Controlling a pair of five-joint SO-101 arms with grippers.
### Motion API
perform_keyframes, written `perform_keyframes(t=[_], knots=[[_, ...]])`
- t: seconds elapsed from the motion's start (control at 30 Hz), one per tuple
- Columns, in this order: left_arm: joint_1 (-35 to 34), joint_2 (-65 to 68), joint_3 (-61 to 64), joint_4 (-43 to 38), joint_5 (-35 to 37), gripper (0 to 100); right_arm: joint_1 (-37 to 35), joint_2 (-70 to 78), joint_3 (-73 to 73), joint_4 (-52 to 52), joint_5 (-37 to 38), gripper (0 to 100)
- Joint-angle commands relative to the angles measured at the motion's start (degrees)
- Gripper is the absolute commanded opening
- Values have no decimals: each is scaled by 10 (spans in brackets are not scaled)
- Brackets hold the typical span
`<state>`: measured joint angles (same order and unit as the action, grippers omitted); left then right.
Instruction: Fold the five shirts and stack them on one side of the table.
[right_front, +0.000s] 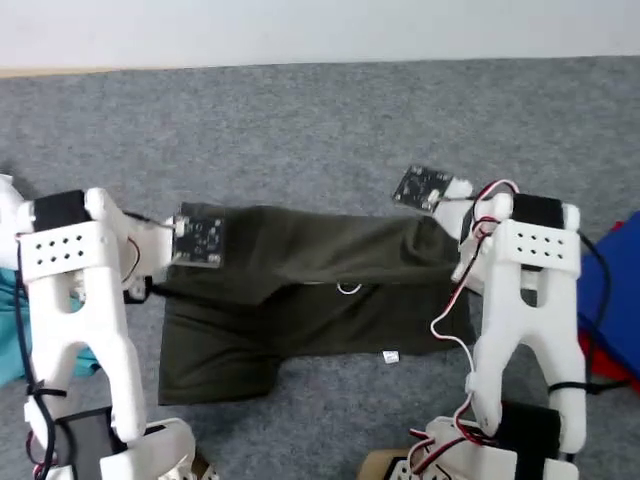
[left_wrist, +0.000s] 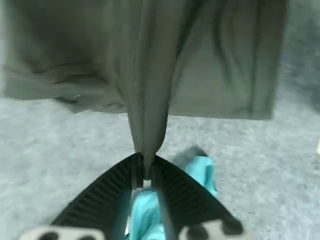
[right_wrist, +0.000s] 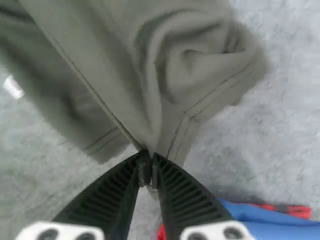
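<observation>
Olive shirt (right_front: 310, 290) mid-fold at centre of worktop (right_front: 300, 120), pinched at 9 o'clock by left gripper (left_wrist: 144, 170), at 3 o'clock by right gripper (right_wrist: 147, 167), both clenched on fabric. Teal garment (left_wrist: 200, 172) at 8 o'clock, blue garment (right_front: 610, 290) at 4 o'clock, seemingly unfolded; stacking apparently not yet begun.

We record a grey carpet-like table covering (right_front: 300, 130) across the work area, meeting a plain white wall (right_front: 320, 25) at the far edge, a thin tan strip (right_front: 40, 71) between them at one end.

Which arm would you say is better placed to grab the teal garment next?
Left, probably: the teal garment lies near the left gripper, which must first release the olive shirt it pinches.
</observation>
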<state>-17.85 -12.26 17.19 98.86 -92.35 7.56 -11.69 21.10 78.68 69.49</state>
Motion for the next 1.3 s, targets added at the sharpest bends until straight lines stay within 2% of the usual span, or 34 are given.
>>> perform_keyframes(t=[0.0, 0.2, 0.67, 0.73, 0.87, 0.97, 1.13, 1.27], knots=[[-18, -10, 27, 18, -40, 2, 7, -28, 23, 15, 11, 9], [-40, -10, 90, 18, -85, 2, 11, -28, 81, 14, 12, 9], [-46, -4, 188, 16, -88, 6, 12, -22, 154, -13, 12, 9], [-47, -4, 190, 16, -88, 33, 12, -24, 158, -15, 12, 13], [-48, -4, 190, 16, -84, 130, 12, -28, 159, -10, 11, 108], [-48, -4, 190, 16, -84, 145, 16, -28, 156, 3, 10, 160], [-48, -5, 188, 16, -86, 145, 16, -32, 111, 65, 10, 167], [-47, -5, 152, 15, -84, 135, 15, -58, 59, 60, 8, 166]])
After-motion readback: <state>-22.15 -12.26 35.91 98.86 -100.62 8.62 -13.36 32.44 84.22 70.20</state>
